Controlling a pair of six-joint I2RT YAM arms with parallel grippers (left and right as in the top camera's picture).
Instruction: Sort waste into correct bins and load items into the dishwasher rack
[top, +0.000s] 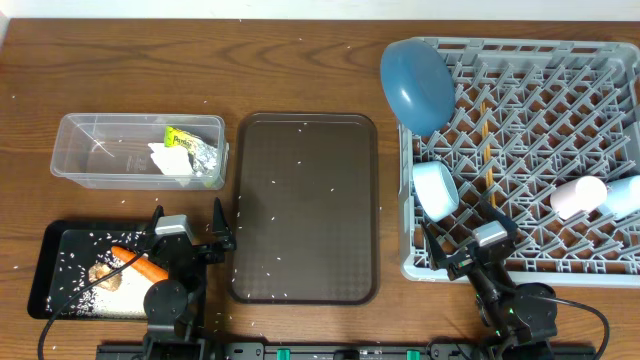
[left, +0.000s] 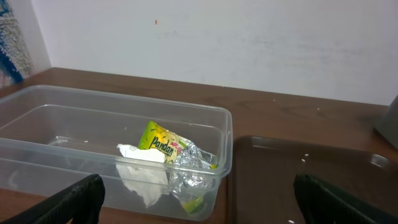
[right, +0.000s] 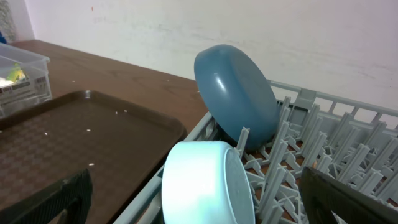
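Note:
The grey dishwasher rack (top: 560, 140) at the right holds the large blue plate (top: 417, 83) on edge, the light blue bowl (top: 436, 188), the chopsticks (top: 487, 140), the pink cup (top: 578, 196) and the light blue cup (top: 624, 195). The clear tub (top: 90, 150) holds the yellow-green wrapper (top: 180, 137), white paper (top: 170, 160) and foil (top: 206, 157). The black tray (top: 60, 240) holds the carrot (top: 140, 264), brown lump (top: 103, 271) and rice (top: 75, 270). My left gripper (top: 187, 235) is open and empty by the black tray. My right gripper (top: 470, 245) is open and empty at the rack's front left corner.
The dark brown serving tray (top: 305, 205) lies in the middle with a few rice grains on it. Stray grains dot the wooden table. The left wrist view shows the tub (left: 224, 134) just ahead; the right wrist view shows the bowl (right: 208, 183) and plate (right: 236, 93).

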